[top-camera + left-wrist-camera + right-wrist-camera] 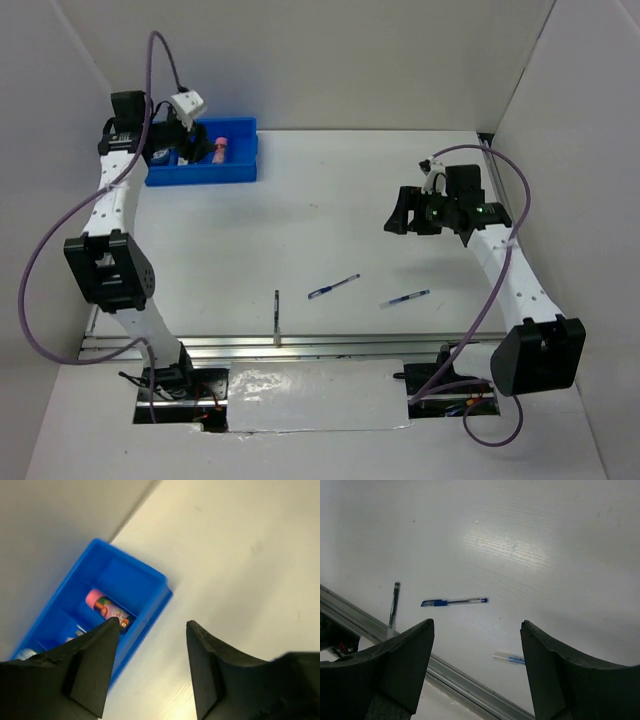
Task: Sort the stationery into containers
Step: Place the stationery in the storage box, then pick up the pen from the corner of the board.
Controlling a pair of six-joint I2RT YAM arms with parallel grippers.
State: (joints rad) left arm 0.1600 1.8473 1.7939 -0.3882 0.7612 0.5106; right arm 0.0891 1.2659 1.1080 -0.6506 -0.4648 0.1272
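White walls close in a white table, and a bright blue tray sits at its far left corner, close to the back wall. At the tray, the left gripper has its jaws well apart with nothing between them. In the left wrist view one of its dark fingers overlaps the tray's near wall and the end of the pink tube; whether it touches either cannot be told. The tube lies flat in the tray's end compartment, on the side away from the left arm. The right gripper hangs above the open table on the right side, its jaws also spread wide and holding nothing, touching nothing. Below it, two thin blue pens rest on the table surface, apart from each other: one nearer the middle of the table, the other closer to the metal rail along the near edge. A thin dark stick lies to the left of the pens, one end reaching the rail.
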